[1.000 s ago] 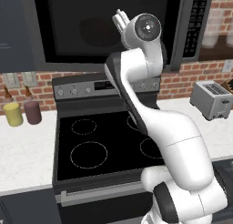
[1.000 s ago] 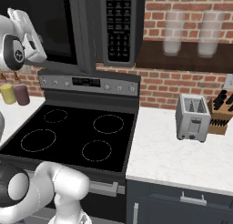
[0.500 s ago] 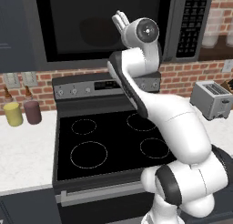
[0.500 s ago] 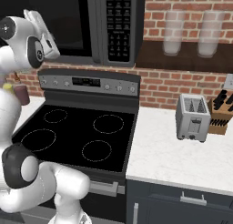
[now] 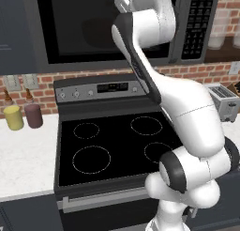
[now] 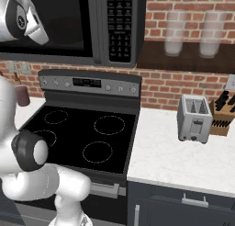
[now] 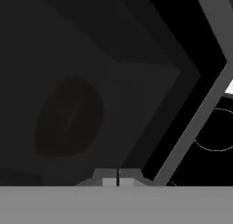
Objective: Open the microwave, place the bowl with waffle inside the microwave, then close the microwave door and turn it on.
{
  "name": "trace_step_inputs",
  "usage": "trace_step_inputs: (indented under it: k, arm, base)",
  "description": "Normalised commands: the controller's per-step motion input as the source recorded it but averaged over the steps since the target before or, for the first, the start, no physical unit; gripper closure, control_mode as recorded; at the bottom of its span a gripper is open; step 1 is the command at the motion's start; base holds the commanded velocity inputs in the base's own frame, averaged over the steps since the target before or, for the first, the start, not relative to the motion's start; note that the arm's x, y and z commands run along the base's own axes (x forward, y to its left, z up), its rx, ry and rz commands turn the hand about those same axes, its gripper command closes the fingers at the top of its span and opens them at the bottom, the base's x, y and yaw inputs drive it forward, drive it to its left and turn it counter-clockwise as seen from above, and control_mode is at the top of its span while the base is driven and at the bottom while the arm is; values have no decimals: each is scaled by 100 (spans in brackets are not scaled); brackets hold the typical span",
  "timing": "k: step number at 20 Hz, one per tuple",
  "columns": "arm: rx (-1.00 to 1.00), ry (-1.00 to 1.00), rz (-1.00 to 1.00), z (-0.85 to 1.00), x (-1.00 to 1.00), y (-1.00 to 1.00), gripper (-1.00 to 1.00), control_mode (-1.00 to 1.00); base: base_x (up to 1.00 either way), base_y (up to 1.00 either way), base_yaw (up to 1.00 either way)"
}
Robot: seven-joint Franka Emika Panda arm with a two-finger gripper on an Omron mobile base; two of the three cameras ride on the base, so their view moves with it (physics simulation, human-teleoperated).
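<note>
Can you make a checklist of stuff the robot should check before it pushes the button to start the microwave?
1. Microwave door closed: ok, it sits flat against the front in both base views.
2. Bowl inside: probably ok, a dim reddish round shape shows through the dark window in the hand view.
3. Waffle in the bowl: cannot tell, the glass is too dark.
4. Claw shut for poking: ok, its tips sit together.
5. Claw lined up with the keypad: not ok, the hand is over by the window, left of the keypad.
6. Stove top clear below: ok, nothing sits on the burners.
</note>
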Motion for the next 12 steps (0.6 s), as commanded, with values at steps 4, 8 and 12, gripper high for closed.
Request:
trace_step_inputs:
  k: [4,8,12]
  arm:
    - [5,-31,25,3,-100,-40,100,-100]
    - [9,-8,15,-3,-100,-68,100,-100]
    - [15,10,7,-15,-74,-87,100,-100]
  base:
    - [0,0,0]
    - [0,0,0]
    - [0,0,0]
